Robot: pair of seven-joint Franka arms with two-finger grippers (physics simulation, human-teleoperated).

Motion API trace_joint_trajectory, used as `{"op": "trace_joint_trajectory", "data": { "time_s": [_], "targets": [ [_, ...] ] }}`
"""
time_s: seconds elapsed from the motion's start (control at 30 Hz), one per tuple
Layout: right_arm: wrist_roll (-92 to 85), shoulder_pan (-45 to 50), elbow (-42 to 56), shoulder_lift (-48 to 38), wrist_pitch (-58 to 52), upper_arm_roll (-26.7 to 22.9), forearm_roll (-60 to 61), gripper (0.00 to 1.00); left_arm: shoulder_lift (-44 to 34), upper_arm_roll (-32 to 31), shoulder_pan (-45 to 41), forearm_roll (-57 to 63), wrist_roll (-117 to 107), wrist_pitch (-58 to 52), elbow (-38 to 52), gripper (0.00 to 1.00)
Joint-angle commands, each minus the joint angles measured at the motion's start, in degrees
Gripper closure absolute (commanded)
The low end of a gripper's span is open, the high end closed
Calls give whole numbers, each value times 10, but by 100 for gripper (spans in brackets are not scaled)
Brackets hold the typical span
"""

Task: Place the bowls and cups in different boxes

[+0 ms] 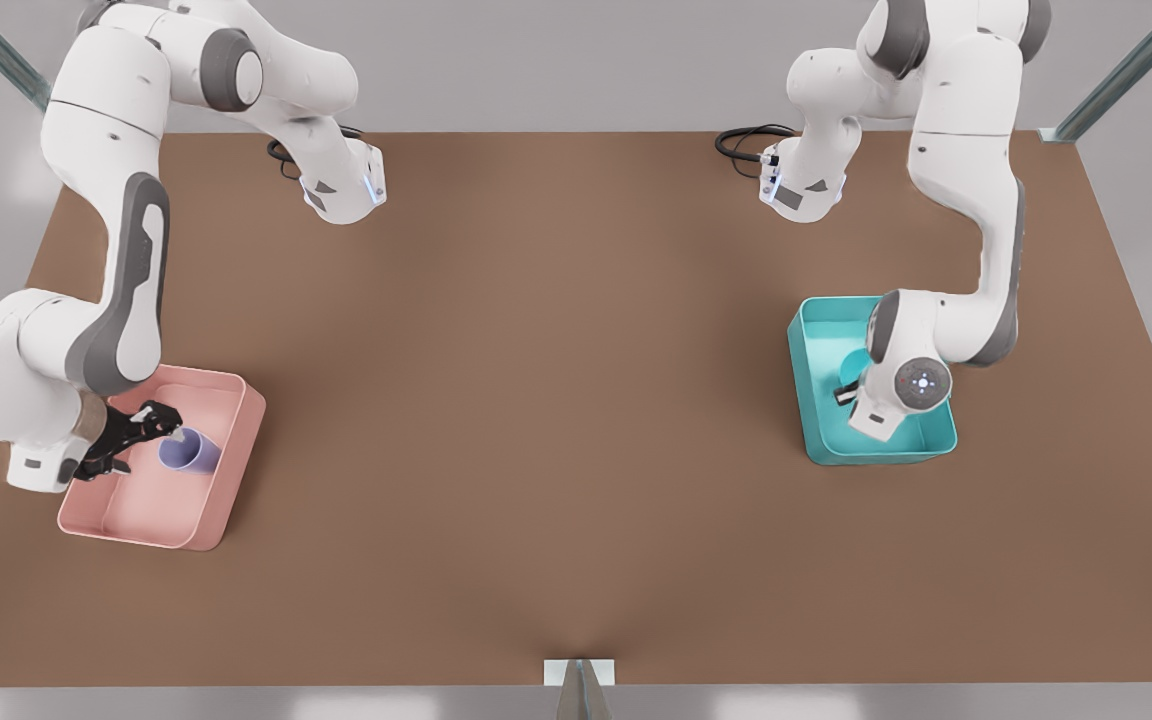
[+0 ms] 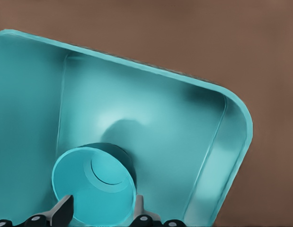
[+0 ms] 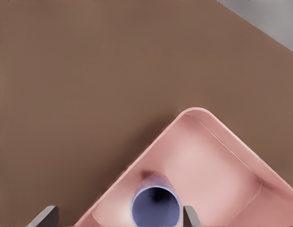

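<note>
- Front view puts the right gripper [image 1: 161, 425] over the pink box [image 1: 226, 400] at the front view's left, with the cup [image 1: 191, 451] touching or just beside its fingertips, at about 4 o'clock from them.
- Cup's long axis is tilted, with its mouth turned back toward the gripper at roughly 10 o'clock (whether it rests on the box floor I cannot tell).
- Right wrist view shows the fingers [image 3: 48, 216] spread wide. The cup sits between them, close to one and well apart from the other, so nothing is gripped.
- Judged from that, the coming move turns on this gap: the gripper should back out along the cup's axis, away from the mouth, without nudging it.
- Left gripper [image 2: 102, 210] hangs inside the teal box [image 2: 231, 142] at the front view's right. Its fingers are narrowed onto opposite sides of the bowl [image 2: 94, 189], apparently clamping it.
- Bowl is above the box floor (its shadow falls just beyond it) and near the box's middle, at about 11 o'clock from the wrist in the front view.
- Each arm is already nearest its own item.
</note>
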Motion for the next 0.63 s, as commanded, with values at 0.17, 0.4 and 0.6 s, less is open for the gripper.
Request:
{"op": "trace_joint_trajectory", "data": {
  "time_s": [0.17, 0.4, 0.6],
  "targets": [
    [500, 21, 107, -75, -328, 96, -129, 0, -38, -65, 0, -141, 227, -356, 288, 0],
    [501, -41, 52, -161, -292, 156, -128, 0, -22, -92, -3, -127, 279, -410, 387, 0],
    [500, -41, 50, -163, -289, 156, -128, 0, -22, -91, -4, -105, 281, -413, 396, 0]
  ]
}}
